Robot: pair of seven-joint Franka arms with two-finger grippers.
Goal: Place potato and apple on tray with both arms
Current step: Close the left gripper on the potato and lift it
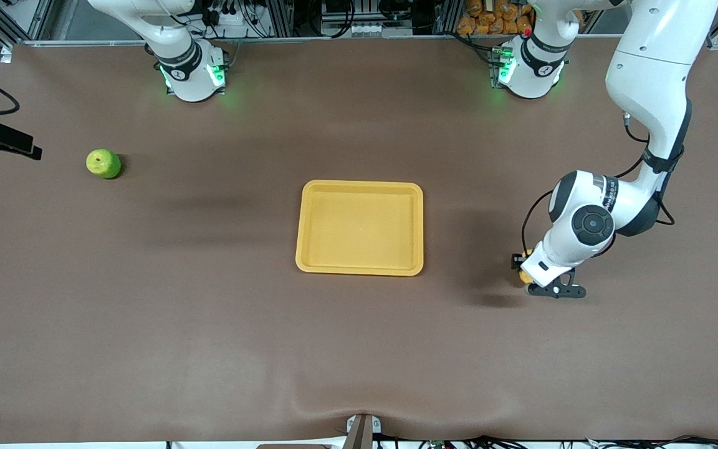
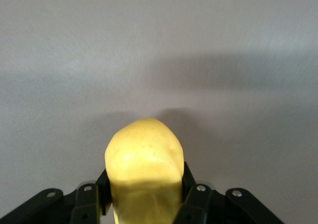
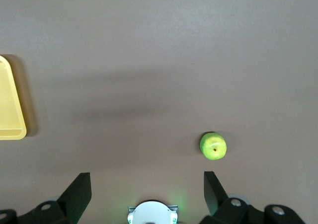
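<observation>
Left gripper [image 2: 144,204]: closed on the potato [image 2: 144,172], beside the tray [image 1: 360,227].
Right gripper [image 3: 147,191]: fingers spread wide, empty, waited high above the table.
Apple [image 1: 103,163]: lay toward the right arm's end.

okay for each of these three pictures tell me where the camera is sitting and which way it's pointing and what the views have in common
Front view: high across the table, facing both arm bases; shows the tray, the apple and the lowered left gripper.
Left wrist view: on the left wrist, looking down at the table; the left gripper's jaws are shut on the potato.
Right wrist view: on the right wrist, high, looking down; the open right gripper frames its own base.
Shared: front and right wrist views both show the apple and the tray.
</observation>
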